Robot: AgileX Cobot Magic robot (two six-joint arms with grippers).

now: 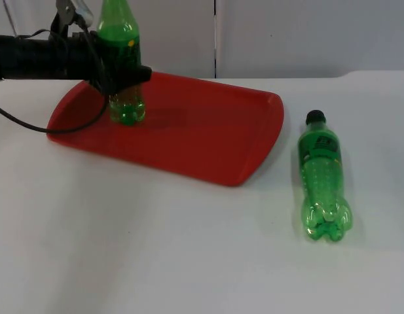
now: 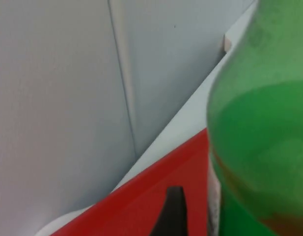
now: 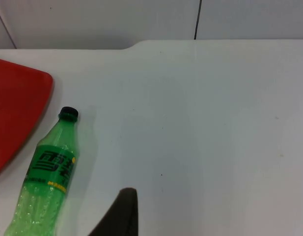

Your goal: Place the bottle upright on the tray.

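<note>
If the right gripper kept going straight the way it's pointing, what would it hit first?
Most likely the bare table. The lying bottle sits off to one side of that line, so it would probably be missed, though depth is unclear.

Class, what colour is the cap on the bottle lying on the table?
Black: the lying bottle has a black cap, clearest in the right wrist view.

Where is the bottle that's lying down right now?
In the top view the lying bottle rests on the white table right of the red tray, cap toward the wall.
</note>
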